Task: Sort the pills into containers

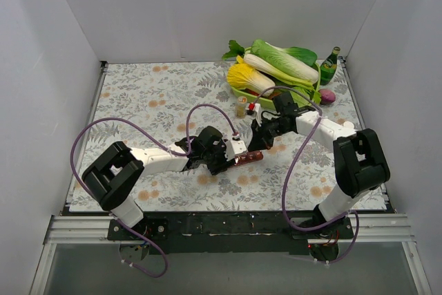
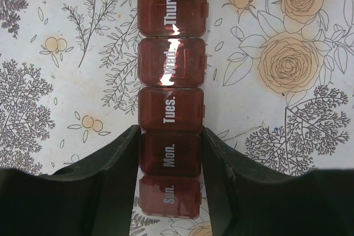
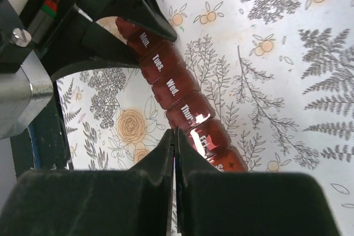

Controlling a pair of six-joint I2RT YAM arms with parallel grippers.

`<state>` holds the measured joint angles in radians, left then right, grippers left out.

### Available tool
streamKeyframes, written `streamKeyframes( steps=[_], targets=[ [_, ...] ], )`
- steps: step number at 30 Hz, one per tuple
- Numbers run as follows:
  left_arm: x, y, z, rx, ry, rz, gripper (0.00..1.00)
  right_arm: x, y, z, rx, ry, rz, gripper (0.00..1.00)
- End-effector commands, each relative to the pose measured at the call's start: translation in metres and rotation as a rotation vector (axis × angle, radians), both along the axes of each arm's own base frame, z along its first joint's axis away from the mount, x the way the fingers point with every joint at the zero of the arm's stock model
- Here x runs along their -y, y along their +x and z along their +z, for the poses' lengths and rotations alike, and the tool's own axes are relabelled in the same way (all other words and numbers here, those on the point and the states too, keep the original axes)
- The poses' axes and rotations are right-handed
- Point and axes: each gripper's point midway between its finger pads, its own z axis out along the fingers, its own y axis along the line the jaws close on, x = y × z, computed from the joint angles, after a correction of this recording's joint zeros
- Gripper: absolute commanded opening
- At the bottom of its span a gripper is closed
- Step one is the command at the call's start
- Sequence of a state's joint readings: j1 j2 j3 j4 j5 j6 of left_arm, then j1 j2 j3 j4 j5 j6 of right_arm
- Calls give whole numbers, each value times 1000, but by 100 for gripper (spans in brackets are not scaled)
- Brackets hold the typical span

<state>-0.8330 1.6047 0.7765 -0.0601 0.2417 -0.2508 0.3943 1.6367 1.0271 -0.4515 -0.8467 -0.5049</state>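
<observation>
Near the middle of the floral tablecloth (image 1: 152, 94), the dark red pill organizer (image 2: 171, 98) sits lengthwise between the two arms. The left gripper (image 2: 170, 132) pinches it across the Mon. compartment. The right gripper (image 3: 175, 134) has its fingers pressed together, tips just beside the Thur. compartment

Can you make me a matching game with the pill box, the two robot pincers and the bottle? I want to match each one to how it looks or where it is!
1 pill box
2 left pincer
3 right pincer
4 bottle

A fingers pressed together
B dark red, day names on lids
C green, far right corner
D one finger each side of the Mon. lid

Pairs: 1-B, 2-D, 3-A, 4-C
</observation>
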Motion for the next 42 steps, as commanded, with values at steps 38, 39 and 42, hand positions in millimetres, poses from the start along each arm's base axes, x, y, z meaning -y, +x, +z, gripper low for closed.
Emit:
streamKeyframes(
  steps=[38,39,42],
  targets=[
    [-25,-13,-28,-93,125,28,17,23,-3,-80,-66,-307,-33,1],
    [-25,-14,-29,-94,125,30,18,21,-3,-71,-57,-281,-28,1],
    [-27,-12,-29,-91,130,39,18,12,-1,-36,-20,-178,9,1]
  ],
)
